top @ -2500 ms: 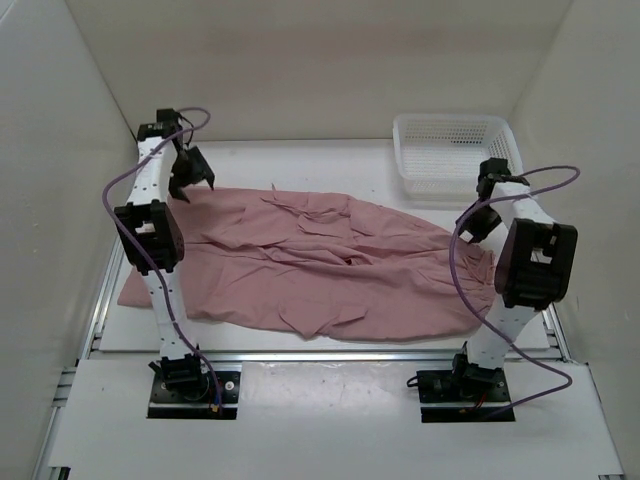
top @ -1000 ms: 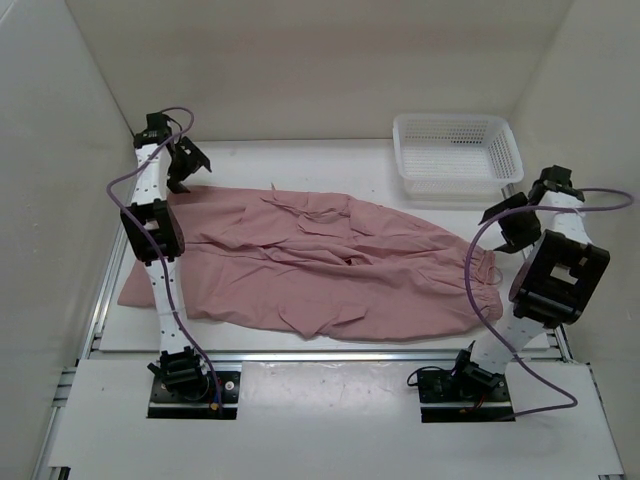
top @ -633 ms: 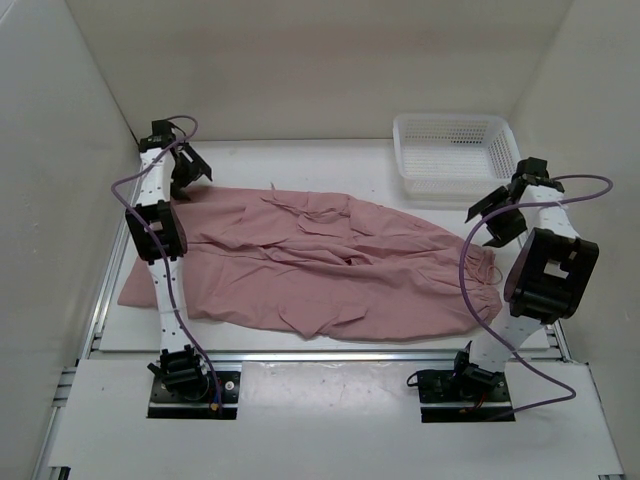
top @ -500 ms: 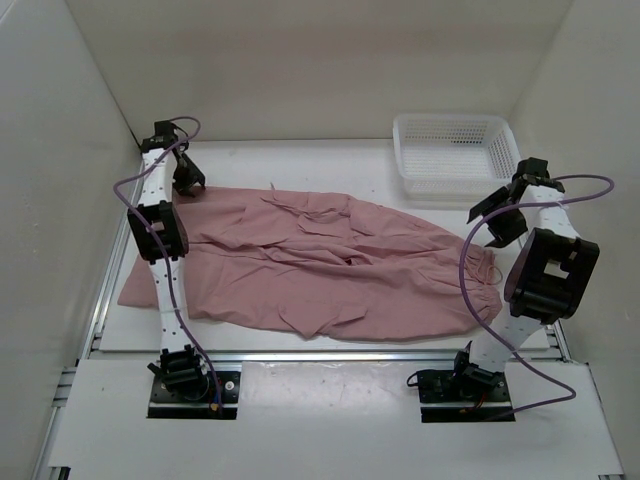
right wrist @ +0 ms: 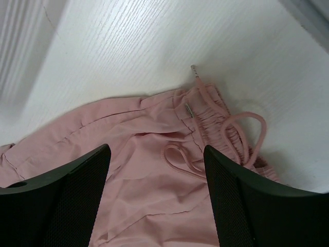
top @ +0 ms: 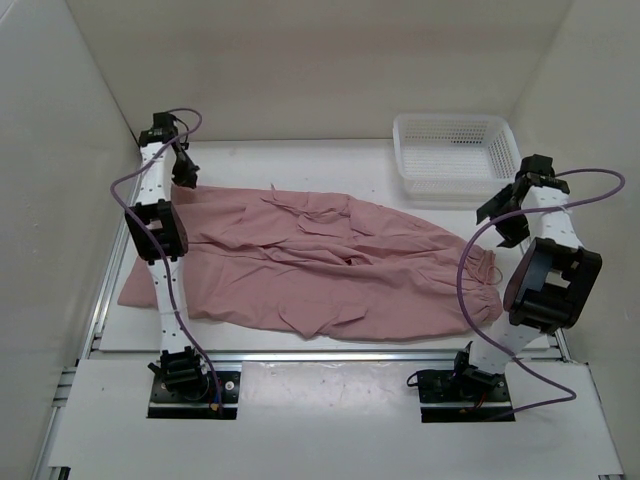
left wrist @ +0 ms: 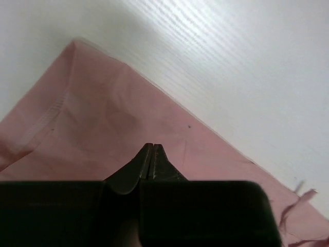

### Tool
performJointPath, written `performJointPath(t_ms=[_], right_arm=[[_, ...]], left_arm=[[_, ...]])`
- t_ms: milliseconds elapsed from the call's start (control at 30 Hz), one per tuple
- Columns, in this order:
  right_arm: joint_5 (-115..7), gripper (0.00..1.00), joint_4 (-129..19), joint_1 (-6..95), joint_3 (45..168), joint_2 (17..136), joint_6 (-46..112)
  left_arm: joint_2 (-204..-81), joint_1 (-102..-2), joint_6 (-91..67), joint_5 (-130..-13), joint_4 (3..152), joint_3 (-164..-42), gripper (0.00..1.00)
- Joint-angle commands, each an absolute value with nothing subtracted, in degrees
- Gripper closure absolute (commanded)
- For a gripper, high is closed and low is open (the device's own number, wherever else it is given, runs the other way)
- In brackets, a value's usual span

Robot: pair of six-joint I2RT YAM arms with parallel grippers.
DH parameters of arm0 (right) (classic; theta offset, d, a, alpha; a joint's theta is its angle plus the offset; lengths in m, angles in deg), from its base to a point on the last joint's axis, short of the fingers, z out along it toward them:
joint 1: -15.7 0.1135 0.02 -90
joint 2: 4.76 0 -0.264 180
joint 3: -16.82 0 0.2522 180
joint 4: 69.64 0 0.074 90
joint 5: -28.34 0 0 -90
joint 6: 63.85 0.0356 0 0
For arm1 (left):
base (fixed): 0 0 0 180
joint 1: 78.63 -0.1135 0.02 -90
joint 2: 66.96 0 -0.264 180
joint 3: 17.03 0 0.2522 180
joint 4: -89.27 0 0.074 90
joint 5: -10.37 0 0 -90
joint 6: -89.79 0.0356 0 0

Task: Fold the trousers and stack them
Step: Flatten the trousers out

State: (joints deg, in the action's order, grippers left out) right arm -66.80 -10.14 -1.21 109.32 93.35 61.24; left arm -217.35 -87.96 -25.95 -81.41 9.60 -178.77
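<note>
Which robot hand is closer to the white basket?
Right. The right gripper hangs just in front of the white basket, near its right corner, above the waist of the trousers. The left gripper is far off on the other side, at the trousers' far left end.

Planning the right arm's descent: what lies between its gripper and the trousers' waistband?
Nothing: in the right wrist view the open right gripper hangs over the waistband and drawstring, unobstructed.
</note>
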Motion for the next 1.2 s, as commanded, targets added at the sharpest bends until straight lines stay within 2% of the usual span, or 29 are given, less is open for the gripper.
performJointPath(t_ms=[0,100,133,200,233,267,300,567,600,633,767,867,900,933,967,1033,1167], right_arm=[[-71.24,0.23,-8.16,-1.53,109.24,89.38,59.11],[-72.55,0.23,-8.16,-1.53,108.19,88.85,58.58],[-72.55,0.23,-8.16,-1.53,108.19,88.85,58.58],[-73.34,0.23,-8.16,-0.92,108.19,88.85,58.58],[-73.34,0.23,-8.16,-0.92,108.71,88.85,58.58],[-73.34,0.23,-8.16,-0.92,108.72,88.85,58.58],[-73.34,0.21,-8.16,-0.92,108.72,88.85,58.58],[-72.82,0.20,-8.16,-0.39,109.24,88.85,58.58],[-72.82,0.20,-8.16,-0.39,109.24,88.85,58.58],[-72.12,0.20,-8.16,-0.39,109.24,88.85,58.58],[-71.59,0.20,-8.16,0.14,109.77,88.85,58.58],[-71.59,0.20,-8.16,0.14,109.77,88.85,59.11],[-71.59,0.20,-8.16,0.66,109.77,88.85,59.11],[-71.06,0.20,-8.16,0.67,109.77,88.85,59.11],[-71.06,0.20,-8.16,0.67,109.77,88.85,59.11],[-70.54,0.20,-8.16,0.67,109.77,88.85,59.11],[-70.53,0.20,-8.16,0.67,110.30,87.80,59.11]], left_arm=[[-208.03,-87.86,-25.97,-85.07,10.82,-179.33,0.89],[-209.25,-87.86,-26.49,-87.27,10.12,-179.33,0.88],[-209.96,-87.86,-26.49,-88.49,10.12,-179.33,0.65],[-210.57,-87.34,-25.88,-91.49,9.42,-178.63,0.42],[-211.45,-87.34,-25.36,-91.49,9.42,-178.62,0.17],[-212.07,-87.34,-25.35,-92.10,9.42,-178.62,0.06],[-212.77,-87.34,-25.35,-92.11,8.72,-178.62,0.00],[-219.97,-86.19,-22.90,-88.42,6.87,-180.47,0.00],[-220.59,-85.58,-22.89,-88.42,6.87,-180.47,0.09],[-221.12,-85.06,-22.89,-89.20,5.82,-181.25,0.11],[-221.12,-85.05,-21.48,-89.21,5.81,-181.79,0.11],[-221.12,-84.00,-19.81,-91.05,5.81,-181.79,0.17],[-221.12,-84.00,-19.03,-91.75,5.81,-181.79,0.30],[-221.12,-84.00,-19.02,-92.71,5.81,-181.27,0.55],[-220.60,-83.47,-19.02,-93.33,5.81,-181.26,0.72],[-219.90,-83.47,-19.02,-92.82,5.81,-180.73,0.90],[-218.76,-83.47,-18.50,-88.78,6.52,-183.27,0.90]])
